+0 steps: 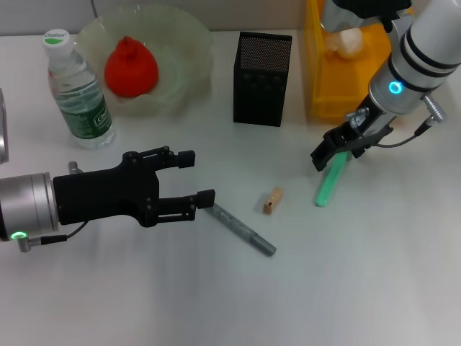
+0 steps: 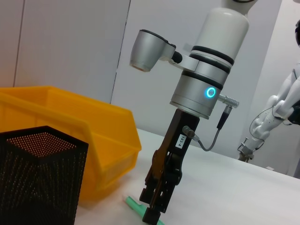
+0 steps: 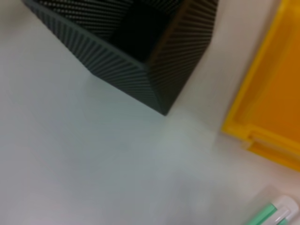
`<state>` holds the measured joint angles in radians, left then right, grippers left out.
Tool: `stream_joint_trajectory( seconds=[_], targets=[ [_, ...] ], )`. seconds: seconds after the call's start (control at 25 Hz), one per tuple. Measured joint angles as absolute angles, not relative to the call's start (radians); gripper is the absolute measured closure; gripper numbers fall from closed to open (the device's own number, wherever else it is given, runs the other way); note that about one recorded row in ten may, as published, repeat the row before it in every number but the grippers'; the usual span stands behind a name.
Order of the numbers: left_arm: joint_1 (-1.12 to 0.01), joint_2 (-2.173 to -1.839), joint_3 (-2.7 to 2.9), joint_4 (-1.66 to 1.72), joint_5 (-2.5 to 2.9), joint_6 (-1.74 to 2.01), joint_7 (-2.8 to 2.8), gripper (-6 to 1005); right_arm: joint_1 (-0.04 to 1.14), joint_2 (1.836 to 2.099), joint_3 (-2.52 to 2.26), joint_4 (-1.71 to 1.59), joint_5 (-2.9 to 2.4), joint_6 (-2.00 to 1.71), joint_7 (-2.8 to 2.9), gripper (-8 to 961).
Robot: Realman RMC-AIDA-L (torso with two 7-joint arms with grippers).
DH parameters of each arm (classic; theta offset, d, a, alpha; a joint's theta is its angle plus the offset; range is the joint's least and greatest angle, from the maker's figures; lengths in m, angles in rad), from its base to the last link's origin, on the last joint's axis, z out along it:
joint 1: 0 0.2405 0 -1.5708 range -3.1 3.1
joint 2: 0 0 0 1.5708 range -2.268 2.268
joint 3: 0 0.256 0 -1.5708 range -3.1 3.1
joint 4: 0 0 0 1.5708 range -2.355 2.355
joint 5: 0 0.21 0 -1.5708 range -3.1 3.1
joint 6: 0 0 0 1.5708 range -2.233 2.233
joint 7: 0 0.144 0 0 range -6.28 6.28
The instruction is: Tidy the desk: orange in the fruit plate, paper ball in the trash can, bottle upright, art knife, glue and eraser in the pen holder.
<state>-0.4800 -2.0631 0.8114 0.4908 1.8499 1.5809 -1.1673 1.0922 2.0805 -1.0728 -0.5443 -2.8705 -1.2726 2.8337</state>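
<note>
Glue (image 1: 330,182) lies flat near the trash can (image 1: 317,79); right gripper (image 1: 337,148) straddles its top end, jaws released. I'd clench mid-tube, then lift straight. Left gripper (image 1: 196,176) idles spread by the art knife (image 1: 242,229).

Orange (image 1: 131,67) red-orange, inside pale-green fruit plate (image 1: 189,43). Bottle (image 1: 78,89) upright, just left of plate. Paper ball (image 1: 346,41) in yellow trash can (image 1: 317,68). Black mesh pen holder (image 1: 262,68) between plate and can. Tan eraser (image 1: 272,200) on desk, near grey art knife (image 1: 243,229). Green glue stick (image 1: 330,180) lying flat.
</note>
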Motion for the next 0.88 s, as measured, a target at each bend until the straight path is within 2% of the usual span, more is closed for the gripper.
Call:
stream_joint_trajectory(
  seconds=[0.88],
  targets=[
    [-0.477,-2.064,0.811,0.491,1.85,1.582,-1.167,187,1.095,2.075,-1.08,-0.53,-2.866,-1.272,2.826,186]
  ],
)
